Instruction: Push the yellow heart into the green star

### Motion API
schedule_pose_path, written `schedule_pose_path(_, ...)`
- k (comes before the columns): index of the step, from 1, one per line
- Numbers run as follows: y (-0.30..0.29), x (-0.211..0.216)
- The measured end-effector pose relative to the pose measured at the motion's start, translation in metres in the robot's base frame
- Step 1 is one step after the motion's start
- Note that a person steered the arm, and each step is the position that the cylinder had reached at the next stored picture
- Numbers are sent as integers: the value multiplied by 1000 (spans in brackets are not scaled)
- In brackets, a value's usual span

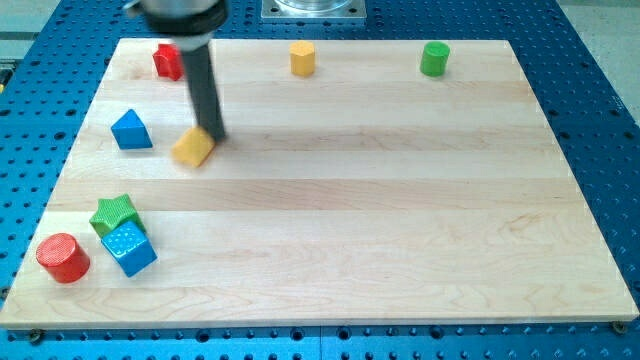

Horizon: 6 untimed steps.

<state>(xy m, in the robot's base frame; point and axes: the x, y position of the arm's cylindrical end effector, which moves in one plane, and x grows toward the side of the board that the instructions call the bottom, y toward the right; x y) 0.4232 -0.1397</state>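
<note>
A robotics lab/test bench is indicated; a pale wooden desk (330, 200) is laid on a blue perforated metal base plate (590, 90) w/ a regular grid of mounting holes, as used for fixing lab equipment; a grey machined mount (313, 9) is seen at the view's top edge; a dark rod is lowered from a blurred arm, w/ my tip (215, 137) set on the desk; no household or shop furnishings are shown.

Pale striped wooden board (400, 200) on a blue perforated table (600, 120); yellow heart block (193, 148), green star block (114, 213), white-speckled blue cube (129, 249), ribbed red cylinder (63, 257).
</note>
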Motion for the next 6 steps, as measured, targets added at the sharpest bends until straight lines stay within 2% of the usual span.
schedule_pose_path(1, -17, 51)
schedule_pose_path(2, 7, -8)
schedule_pose_path(3, -57, 42)
schedule_pose_path(4, -62, 57)
schedule_pose_path(5, -62, 57)
schedule_pose_path(6, -107, 18)
